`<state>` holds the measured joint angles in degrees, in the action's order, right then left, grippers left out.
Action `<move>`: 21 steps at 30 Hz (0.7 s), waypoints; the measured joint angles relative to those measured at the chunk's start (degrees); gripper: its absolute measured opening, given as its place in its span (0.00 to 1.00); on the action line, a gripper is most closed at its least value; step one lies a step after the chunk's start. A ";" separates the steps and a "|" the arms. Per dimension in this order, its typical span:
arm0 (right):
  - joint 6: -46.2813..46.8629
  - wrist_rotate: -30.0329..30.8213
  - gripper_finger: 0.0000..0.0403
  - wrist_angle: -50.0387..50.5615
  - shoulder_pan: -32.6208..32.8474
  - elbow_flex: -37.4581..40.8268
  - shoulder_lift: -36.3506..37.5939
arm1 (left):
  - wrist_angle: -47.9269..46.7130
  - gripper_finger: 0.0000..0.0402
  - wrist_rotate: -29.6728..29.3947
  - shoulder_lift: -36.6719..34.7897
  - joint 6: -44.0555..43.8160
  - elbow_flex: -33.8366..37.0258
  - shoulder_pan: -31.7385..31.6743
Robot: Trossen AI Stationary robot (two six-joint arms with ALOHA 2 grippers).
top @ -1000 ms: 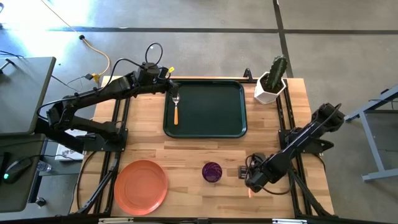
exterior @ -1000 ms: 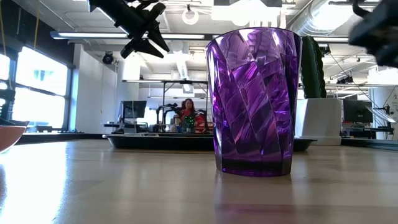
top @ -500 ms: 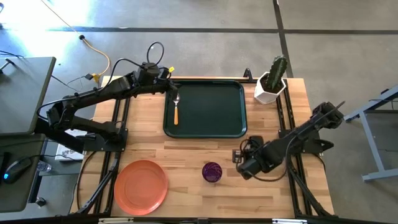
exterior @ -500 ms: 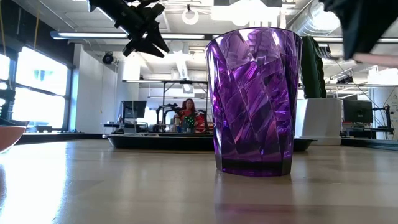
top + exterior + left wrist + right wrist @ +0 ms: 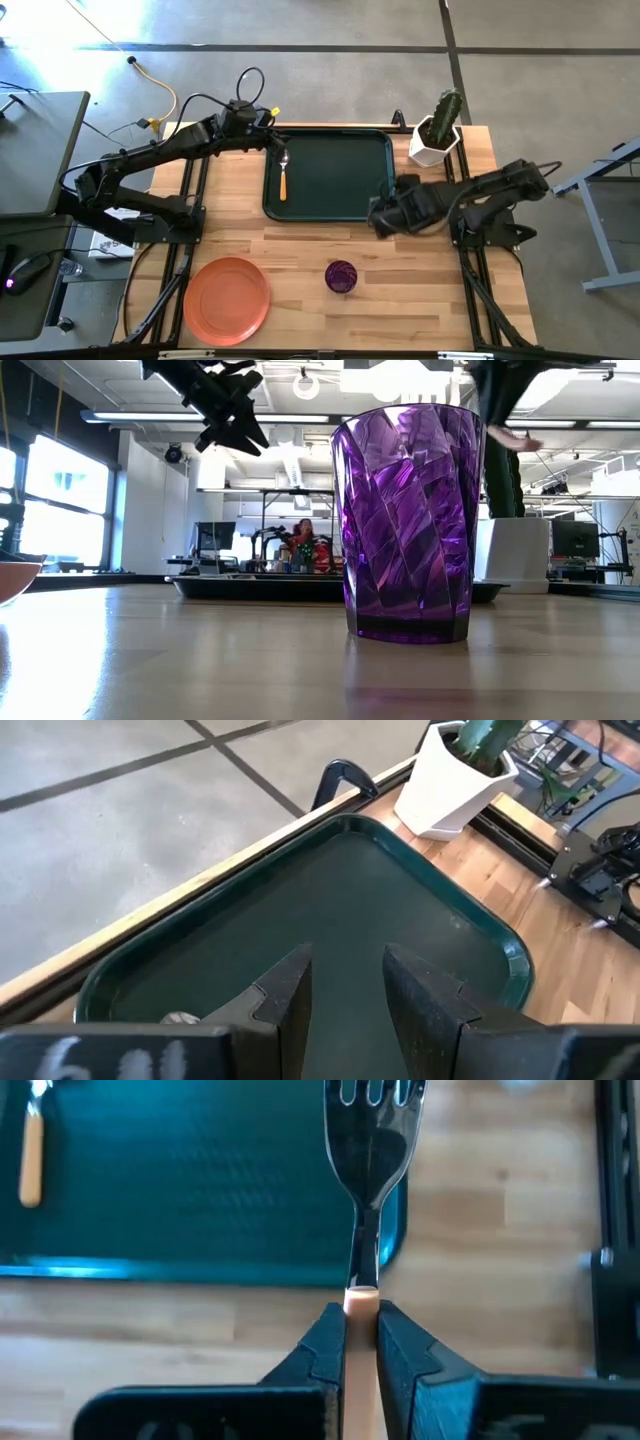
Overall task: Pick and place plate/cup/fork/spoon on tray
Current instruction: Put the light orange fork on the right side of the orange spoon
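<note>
The pale wooden worktop [image 5: 300, 235] stands on a grey concrete floor [image 5: 330, 80] crossed by dark seams, with a dark green tray [image 5: 340, 175] lying at its far middle. The spoon [image 5: 283, 172] lies inside the tray along its left edge. The right pincer [image 5: 360, 1335] hangs over the tray's near right corner, clamped tight on the orange handle of the fork [image 5: 368, 1140], whose tines reach out over the tray rim. The left pincer [image 5: 345, 990] hovers above the tray's far left corner, its fingers a little apart and empty. The plate [image 5: 227, 300] sits at the near left of the worktop, the purple cup [image 5: 341, 276] near the front middle. A white planter with a cactus [image 5: 437, 128] stands beside the tray's far right corner. In the bright workshop behind, a person [image 5: 303, 543] sits at a desk.
</note>
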<state>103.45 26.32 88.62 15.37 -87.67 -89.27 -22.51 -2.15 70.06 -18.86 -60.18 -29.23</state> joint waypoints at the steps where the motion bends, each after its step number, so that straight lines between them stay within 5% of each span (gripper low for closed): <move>1: -1.64 0.81 0.03 -0.23 -1.34 -0.42 0.00 | -0.23 0.29 0.00 -0.02 -0.58 0.00 0.00; 11: -16.25 6.60 0.03 -7.89 -13.53 -1.97 0.02 | -0.41 0.29 0.39 0.01 -2.07 0.00 0.02; 21: -33.90 7.92 0.03 -26.89 -22.87 -1.97 0.00 | -2.18 0.29 0.37 0.01 -2.08 0.00 0.52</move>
<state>69.55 34.24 61.73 -7.50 -89.65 -89.27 -24.68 -1.78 70.06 -20.94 -60.18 -28.71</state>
